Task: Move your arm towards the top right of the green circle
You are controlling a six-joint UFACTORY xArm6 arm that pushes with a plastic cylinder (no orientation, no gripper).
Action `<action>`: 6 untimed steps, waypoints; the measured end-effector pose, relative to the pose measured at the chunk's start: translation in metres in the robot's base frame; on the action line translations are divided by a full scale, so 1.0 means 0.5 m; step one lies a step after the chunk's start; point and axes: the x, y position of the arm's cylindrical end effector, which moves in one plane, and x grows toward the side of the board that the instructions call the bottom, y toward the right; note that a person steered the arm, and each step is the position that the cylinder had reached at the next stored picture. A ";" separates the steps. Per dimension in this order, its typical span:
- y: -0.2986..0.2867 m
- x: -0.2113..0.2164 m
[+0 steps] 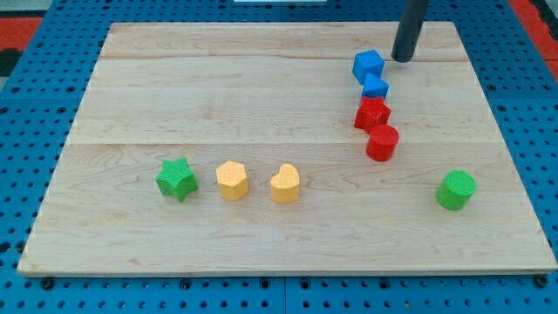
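The green circle (456,189) is a short green cylinder at the view's lower right of the wooden board (174,78). My tip (403,58) is the end of a dark rod that comes down from the view's top edge. It rests on the board near the top right, just right of a blue cube (368,65). The tip is far above the green circle and a little to its left.
Below the blue cube, a second blue block (375,86), a red star (372,112) and a red cylinder (382,142) form a column. A green star (177,179), a yellow hexagon (232,180) and a yellow heart (285,183) stand in a row at lower left.
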 end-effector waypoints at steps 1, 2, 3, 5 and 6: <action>0.036 0.000; 0.052 0.000; 0.052 0.000; 0.265 0.102; 0.287 0.248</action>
